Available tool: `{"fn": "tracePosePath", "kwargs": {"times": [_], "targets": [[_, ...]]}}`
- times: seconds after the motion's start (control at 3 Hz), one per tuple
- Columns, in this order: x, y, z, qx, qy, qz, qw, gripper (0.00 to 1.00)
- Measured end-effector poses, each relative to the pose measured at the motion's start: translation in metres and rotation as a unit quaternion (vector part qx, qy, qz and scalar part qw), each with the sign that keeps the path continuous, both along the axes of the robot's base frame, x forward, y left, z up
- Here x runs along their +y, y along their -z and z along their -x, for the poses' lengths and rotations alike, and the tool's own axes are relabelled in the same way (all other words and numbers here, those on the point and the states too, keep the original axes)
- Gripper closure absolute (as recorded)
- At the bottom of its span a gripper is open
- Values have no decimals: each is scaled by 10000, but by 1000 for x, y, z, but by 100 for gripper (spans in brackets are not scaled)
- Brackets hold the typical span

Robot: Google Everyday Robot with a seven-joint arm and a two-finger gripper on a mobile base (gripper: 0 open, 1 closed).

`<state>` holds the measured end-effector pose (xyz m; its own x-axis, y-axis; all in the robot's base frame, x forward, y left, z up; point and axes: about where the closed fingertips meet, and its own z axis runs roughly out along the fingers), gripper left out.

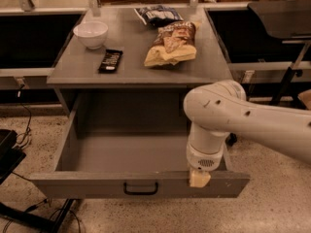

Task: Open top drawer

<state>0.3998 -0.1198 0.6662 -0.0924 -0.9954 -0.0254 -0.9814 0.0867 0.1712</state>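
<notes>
The top drawer [97, 184] is a wide grey drawer pulled far out of the grey cabinet, its plain grey inside empty. A small black bar handle [141, 188] sits at the centre of its front panel. My white arm comes in from the right and bends down over the drawer's right front corner. My gripper [199, 177] points straight down at the front panel's top edge, to the right of the handle. Only a pale fingertip [199, 179] shows against the panel.
On the cabinet top [77, 69] stand a white bowl [91, 34], a black remote-like bar [110, 60], a yellow-brown chip bag [171, 45] and a dark blue bag [158, 14]. Black cables and a dark base [9, 152] lie on the floor at left. A dark chair [286, 38] stands at right.
</notes>
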Motion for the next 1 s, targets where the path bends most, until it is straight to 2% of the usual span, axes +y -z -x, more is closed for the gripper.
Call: {"fn": "tracePosePath", "kwargs": {"times": [1.0], "targets": [[-17, -9, 30, 235, -1, 23, 9997, 100]]}}
